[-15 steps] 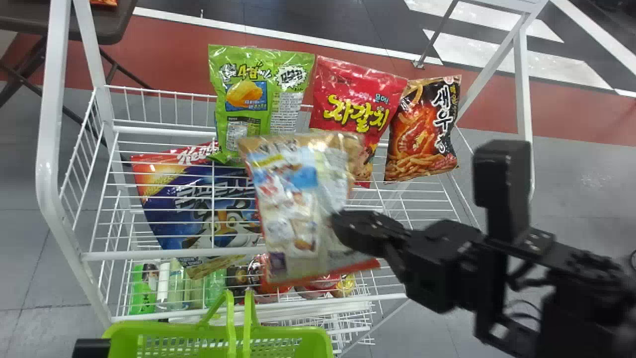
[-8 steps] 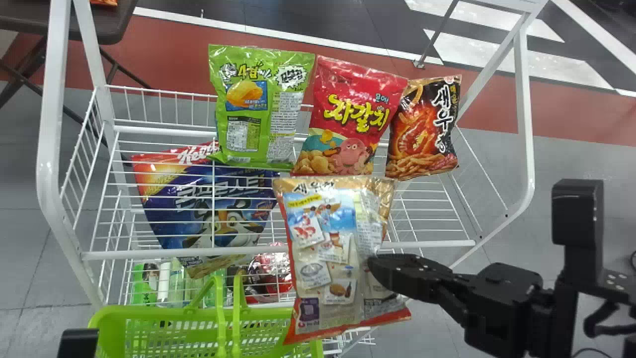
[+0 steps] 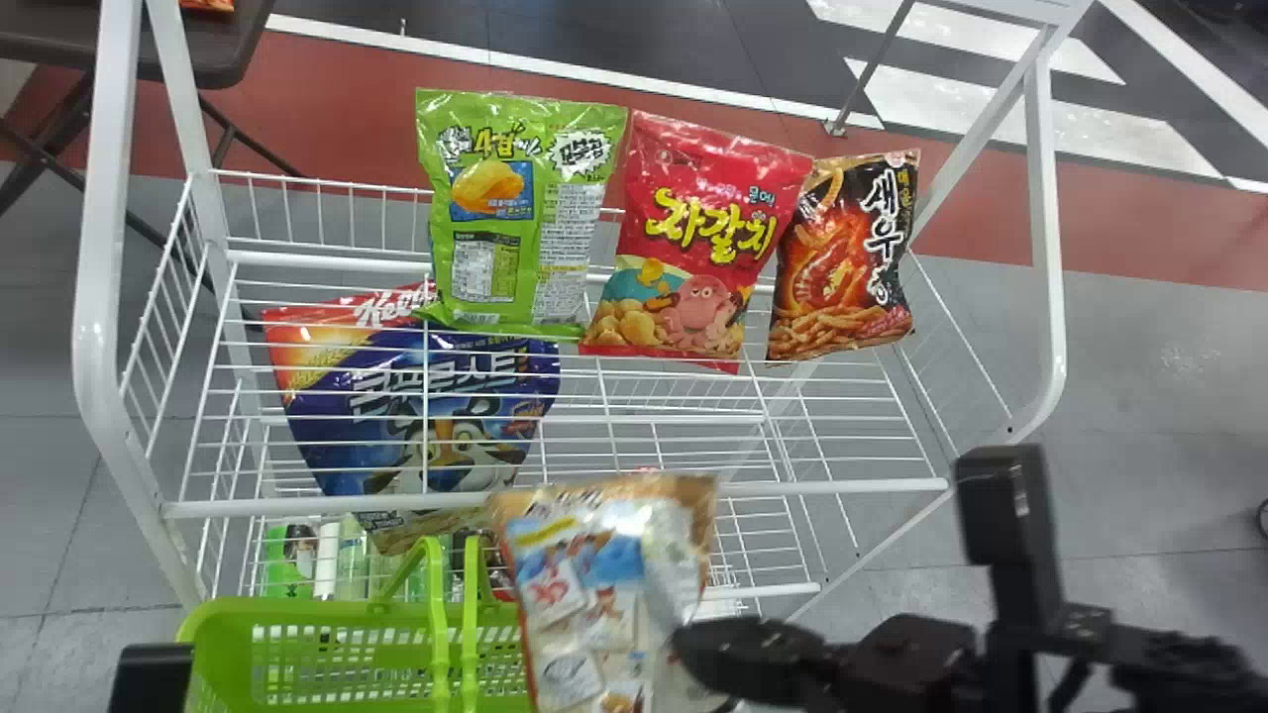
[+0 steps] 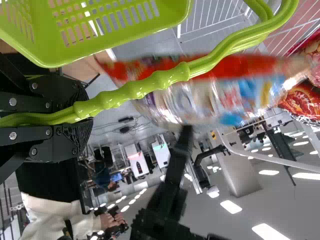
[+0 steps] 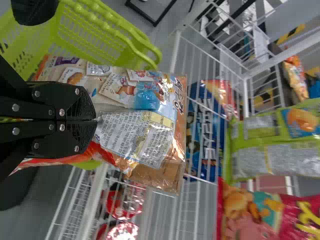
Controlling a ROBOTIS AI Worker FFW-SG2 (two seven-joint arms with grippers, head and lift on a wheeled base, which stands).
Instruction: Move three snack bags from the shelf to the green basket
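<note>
My right gripper holds a beige snack bag by its side, low in the head view, at the right end of the green basket. In the right wrist view the right gripper is shut on that bag, with the basket behind. Part of the left gripper's arm shows at the bottom left. The left wrist view has the left gripper shut on the basket handles, beside the basket's wall. What lies inside the basket cannot be made out.
On the white wire shelf stand a green bag, a red bag, a black-orange bag and a blue cereal bag. Bottles are on a lower level. White posts frame the shelf.
My right gripper has drawn the beige bag from over the shelf toward the front, first rightward, then back left beside the basket. The basket has shifted slightly left and up in the head view.
</note>
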